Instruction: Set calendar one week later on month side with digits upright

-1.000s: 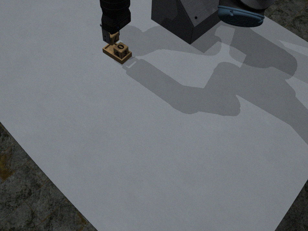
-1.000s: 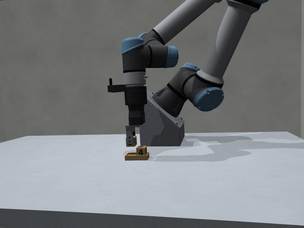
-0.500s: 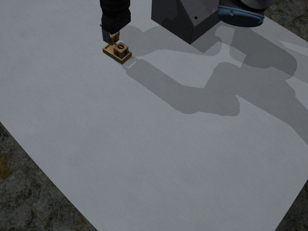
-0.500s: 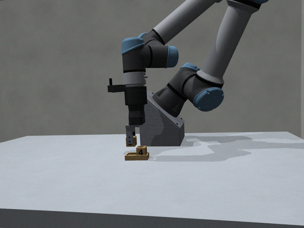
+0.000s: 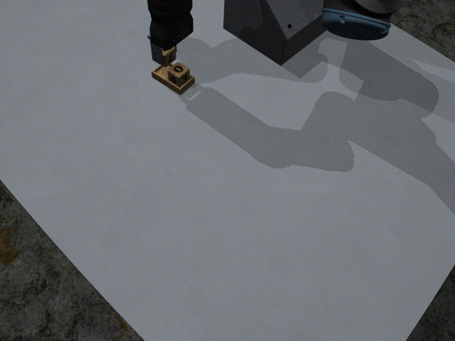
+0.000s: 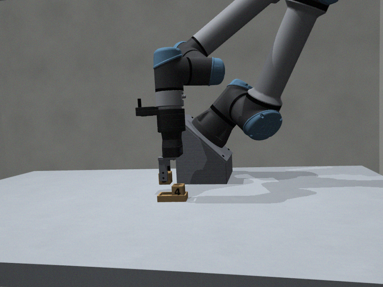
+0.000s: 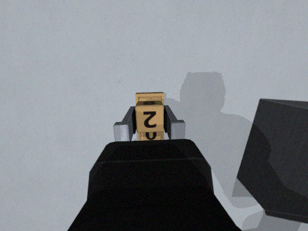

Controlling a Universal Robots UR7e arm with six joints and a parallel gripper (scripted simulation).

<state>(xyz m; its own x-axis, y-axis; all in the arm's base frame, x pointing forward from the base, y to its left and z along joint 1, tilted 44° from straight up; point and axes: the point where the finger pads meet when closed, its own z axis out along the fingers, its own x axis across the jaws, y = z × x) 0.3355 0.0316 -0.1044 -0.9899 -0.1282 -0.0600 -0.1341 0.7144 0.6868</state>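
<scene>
A small wooden tray (image 5: pixel 170 82) lies flat on the white table, far left near the robot's base; it also shows in the exterior view (image 6: pixel 172 196). One wooden cube (image 5: pixel 178 74) (image 6: pixel 178 189) stands in the tray's right half, with 0 on top and 4 and 3 on its sides. My gripper (image 5: pixel 164 55) is shut on the second cube (image 6: pixel 164 177) and holds it a little above the tray's empty left half. In the wrist view this cube (image 7: pixel 149 118) sits between the fingers and shows a 2. The tray below is mostly hidden by it.
The robot's dark base block (image 5: pixel 273 25) stands right of the tray, close behind it in the exterior view (image 6: pixel 202 157). The arm's shadow falls across the table to the right.
</scene>
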